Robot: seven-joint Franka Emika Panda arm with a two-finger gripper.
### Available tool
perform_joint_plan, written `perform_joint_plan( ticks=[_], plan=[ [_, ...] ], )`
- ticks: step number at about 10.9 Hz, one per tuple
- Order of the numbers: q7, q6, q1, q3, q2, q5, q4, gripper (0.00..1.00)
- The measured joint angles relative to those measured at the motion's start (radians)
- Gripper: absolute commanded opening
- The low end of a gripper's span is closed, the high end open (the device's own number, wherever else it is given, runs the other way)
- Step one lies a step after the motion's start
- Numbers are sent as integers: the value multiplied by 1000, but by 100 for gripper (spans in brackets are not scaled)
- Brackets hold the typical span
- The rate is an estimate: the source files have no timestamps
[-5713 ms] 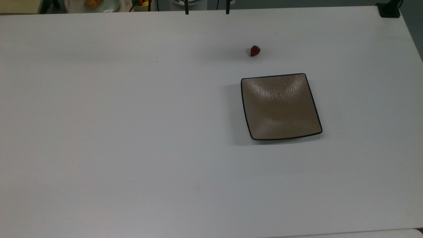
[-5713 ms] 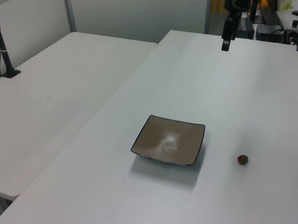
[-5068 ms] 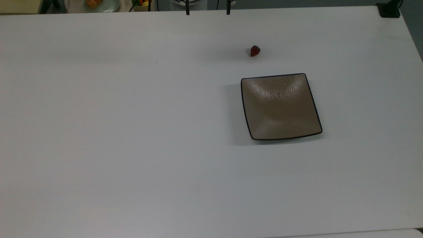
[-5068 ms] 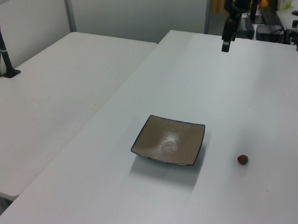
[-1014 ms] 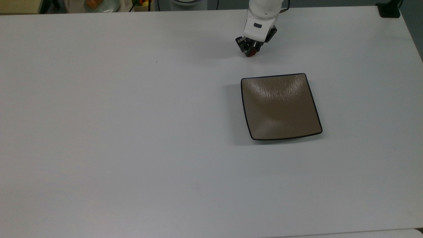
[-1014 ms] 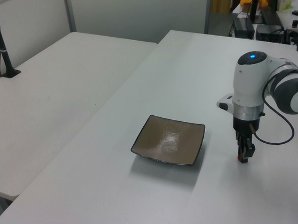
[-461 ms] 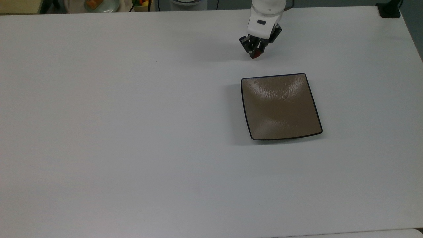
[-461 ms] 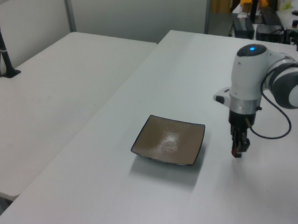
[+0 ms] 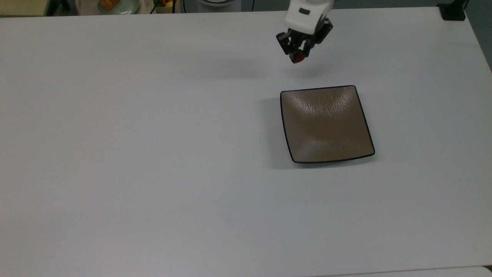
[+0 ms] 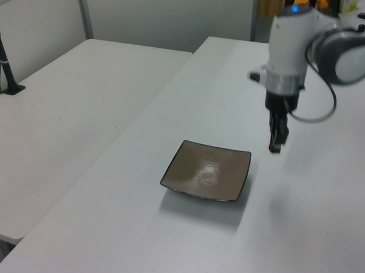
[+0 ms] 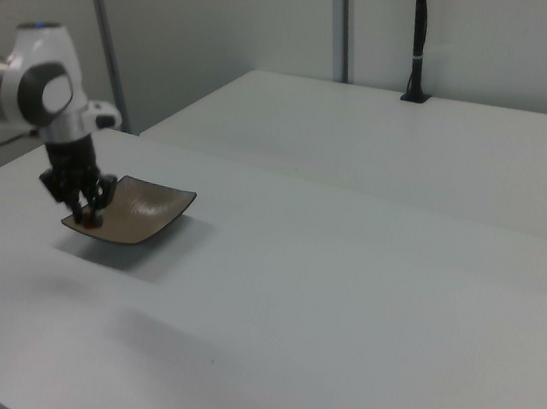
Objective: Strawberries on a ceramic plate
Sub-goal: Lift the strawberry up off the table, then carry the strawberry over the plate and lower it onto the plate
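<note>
The small red strawberry (image 9: 296,58) hangs in the air, pinched in my gripper (image 9: 296,57), which is shut on it. In the left view the strawberry (image 10: 274,147) sits at the tip of the gripper (image 10: 275,145), above the table and just right of the ceramic plate's far corner. The ceramic plate (image 9: 326,123) is square, glossy brown with a dark rim, and lies flat and bare on the white table. In the right view the gripper (image 11: 86,214) with the strawberry (image 11: 86,220) hovers in front of the plate (image 11: 137,209).
The white table (image 9: 153,154) spreads wide around the plate. A second table (image 10: 68,106) stands at the left view's left with a black post (image 10: 5,66). Behind the table's far edge in the top view sits a dish with food (image 9: 111,5).
The gripper closed on the strawberry on the table and has since lifted it well off the surface, shifting slightly toward the plate in the left view. The plate has not moved.
</note>
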Motion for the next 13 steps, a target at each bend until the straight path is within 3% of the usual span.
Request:
perform_joint_plan(
  ticks=[3, 7, 10, 13],
  plan=[
    [-46, -202, -8, -86, -19, 0, 161, 18],
    [-79, -267, -7, -183, -33, 0, 248, 18],
    [-99, -267, -5, -197, -32, 4, 256, 18],
    [-99, -164, -2, -197, -18, 80, 264, 18]
  ],
)
